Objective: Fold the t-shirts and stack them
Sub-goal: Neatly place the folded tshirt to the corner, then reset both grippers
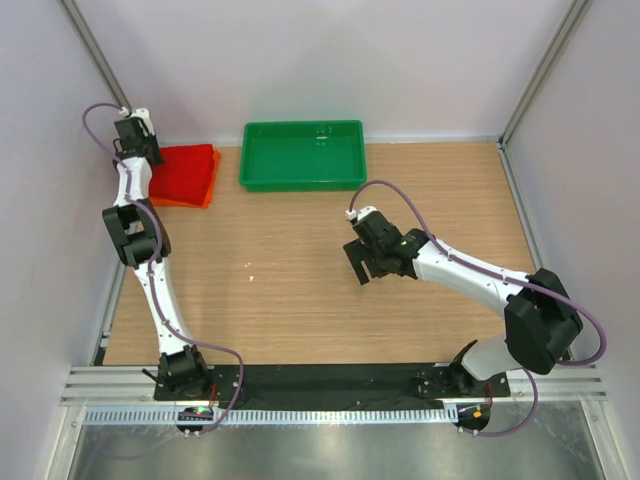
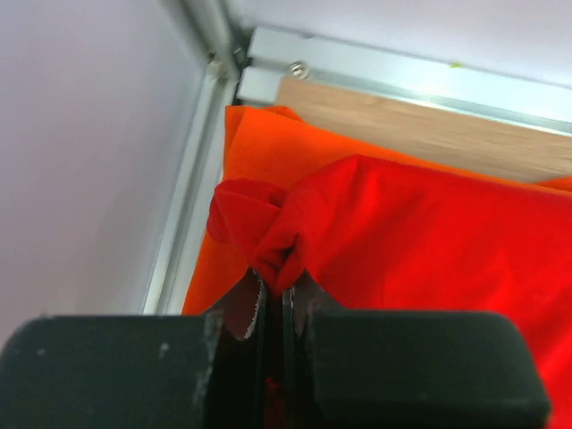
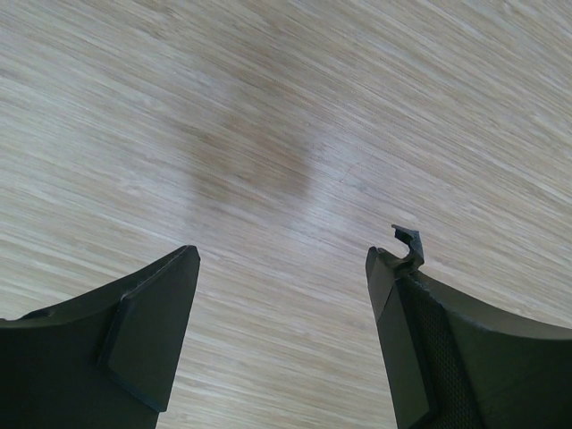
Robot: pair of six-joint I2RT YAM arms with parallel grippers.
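Left claw point(image 2: 284, 288): clenched on a bunched fold of the red shirt point(image 2: 429, 232); the jaws stand almost together with cloth pinched between them.
Left claw position: left of the tray point(image 1: 300, 155), at the far-left corner of the shirt stack.
Right claw point(image 3: 290, 259): released, jaws wide apart, nothing between them; only bare worktop point(image 1: 300, 300) shows below it.
Right claw position: on the near side of the tray, well apart from it and from both shirts.
Red shirt: lies folded flat on the orange shirt point(image 2: 268, 143), except the gathered corner in the left claw.
Orange shirt: lies flat on the worktop under the red one; its edges show along the near, right and far-left sides.
Stack position: just left of the tray, apart from it, by the frame post.
Done (judged): both shirts appear folded and stacked.
Left to do (judged): release the pinched corner so that it lies flat, then withdraw the left arm.
Tray content: none visible.
Writing, brands, labels: none readable in any view.
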